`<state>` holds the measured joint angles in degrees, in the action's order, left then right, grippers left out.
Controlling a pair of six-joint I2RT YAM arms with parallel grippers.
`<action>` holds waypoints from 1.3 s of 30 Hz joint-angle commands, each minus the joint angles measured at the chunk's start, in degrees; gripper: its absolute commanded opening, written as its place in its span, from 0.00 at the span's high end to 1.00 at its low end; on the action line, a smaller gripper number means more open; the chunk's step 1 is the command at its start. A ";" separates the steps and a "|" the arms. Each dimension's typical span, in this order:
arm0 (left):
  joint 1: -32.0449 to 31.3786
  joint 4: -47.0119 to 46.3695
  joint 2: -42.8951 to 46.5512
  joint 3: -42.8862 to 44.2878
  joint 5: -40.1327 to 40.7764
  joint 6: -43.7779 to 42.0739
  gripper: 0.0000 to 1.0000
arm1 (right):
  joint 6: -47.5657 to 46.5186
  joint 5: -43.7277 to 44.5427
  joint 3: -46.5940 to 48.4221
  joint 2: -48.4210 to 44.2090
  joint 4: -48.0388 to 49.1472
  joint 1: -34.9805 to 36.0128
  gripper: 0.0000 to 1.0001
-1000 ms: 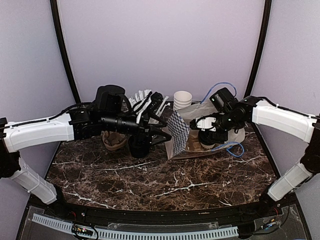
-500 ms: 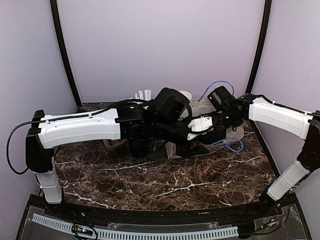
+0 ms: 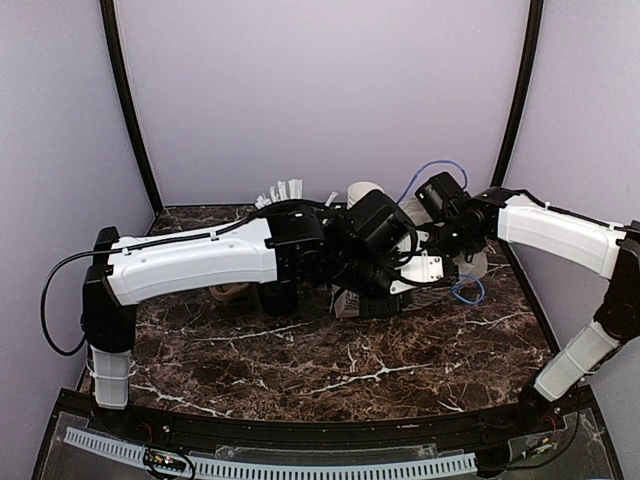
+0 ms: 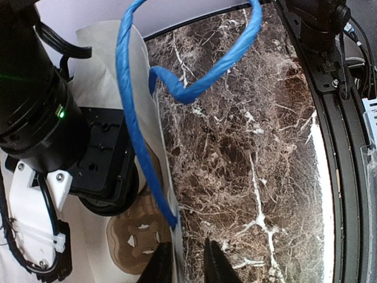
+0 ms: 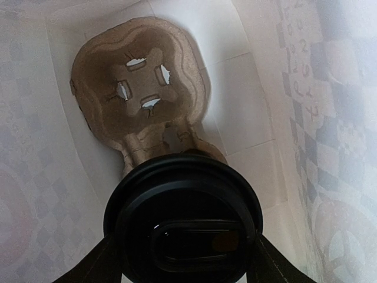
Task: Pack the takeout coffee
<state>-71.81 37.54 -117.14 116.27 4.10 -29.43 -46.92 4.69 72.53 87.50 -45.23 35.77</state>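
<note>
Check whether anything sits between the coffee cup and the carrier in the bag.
Nothing visible does. The right gripper holds the lidded cup over the pulp carrier inside the white bag; its far pocket lies bare, the near one hidden under the cup.

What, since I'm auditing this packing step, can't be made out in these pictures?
The coffee cup's side: right wrist view, hidden beneath its black lid.
The paper bag's inside: top view, covered by the left arm.
The left fingers: left wrist view, cut off by the bottom edge; whether they pinch the bag's rim is unclear.
</note>
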 commanded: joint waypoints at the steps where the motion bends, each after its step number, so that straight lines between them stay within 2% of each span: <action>1: -0.08 3.17 -0.06 2.21 2.32 -0.86 0.86 | 2.18 -3.17 -1.60 1.62 -3.76 -0.46 0.44; 4: -0.04 2.80 0.05 2.90 1.93 -0.93 0.99 | 2.31 -3.26 -1.77 1.52 -3.53 -0.48 0.44; 5: 0.04 2.62 0.19 3.28 1.32 -0.78 1.00 | 2.35 -3.40 -1.74 1.39 -3.52 -0.45 0.44; 18: 3.07 -0.81 4.92 3.21 -9.52 3.59 1.00 | 1.39 -4.17 -2.90 -1.61 -5.62 -0.46 0.44; 28: 6.95 -2.04 9.23 2.69 -17.70 8.48 1.00 | 2.22 -8.67 2.01 0.01 -12.49 -0.37 0.44; 39: 10.51 -6.80 11.12 -2.09 -21.65 11.55 1.00 | -1.16 -10.08 -10.08 -1.51 -3.39 -0.40 0.44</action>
<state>-62.83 37.45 -112.57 114.61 -13.72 -19.77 -46.65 -2.76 68.73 84.18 -48.95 35.62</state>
